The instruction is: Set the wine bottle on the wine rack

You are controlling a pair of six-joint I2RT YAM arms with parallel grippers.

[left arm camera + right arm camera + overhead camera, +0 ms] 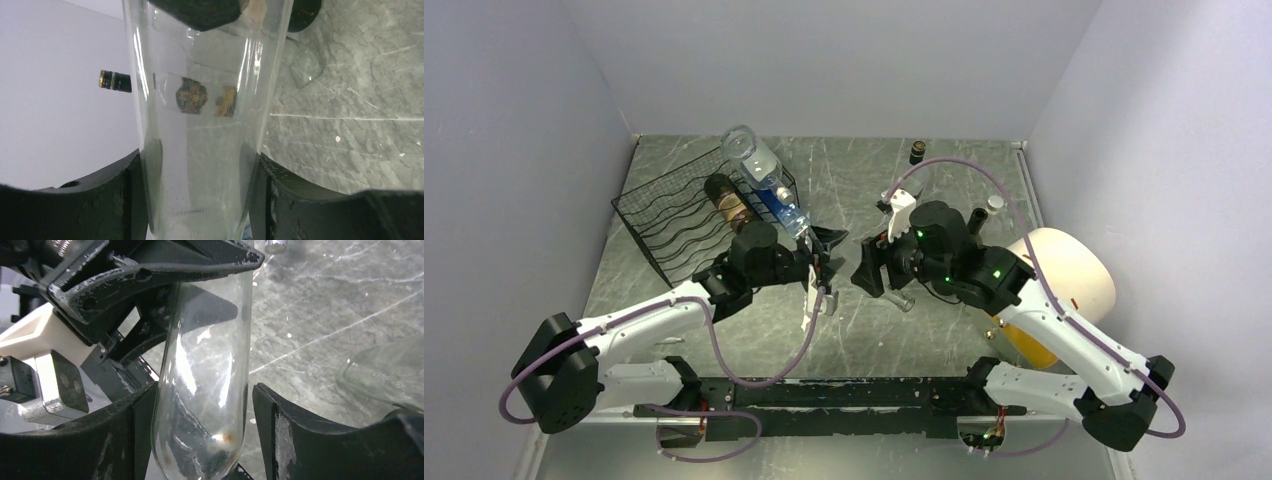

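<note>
The left end effector (197, 172) is closed on the wine bottle (200, 140), and both of its dark fingers are pressed against the clear glass. The right end effector (200, 400) is held wide around the bottle's rounded lower end. A thin gap is seen between the glass and one finger, so no grip is shown there.

The two end effectors are set close together above the middle of the worktop (944, 330), with little room left between them. From the left end effector the bottle is tilted up and away over the right end of the wine rack (669, 215), which is placed near the back left corner, close to the left wall. A brown bottle (724, 200) is laid in the rack beside the tilted one.

Open worktop is seen behind the arms. To the right it is narrowed by a large cream rounded object (1074, 270) near the right wall. A small dark cap (917, 152) is seen near the back edge, and a clear glass piece (904, 300) just beside the right end effector.

The wine bottle is of colourless glass. A blue label is seen from above, and brownish residue at the rounded end.

Whether the bottle touches the rack's wires cannot be told. In the top view its lower part is hidden behind the left end effector, and in both wrist views it is cut off by the frame.
</note>
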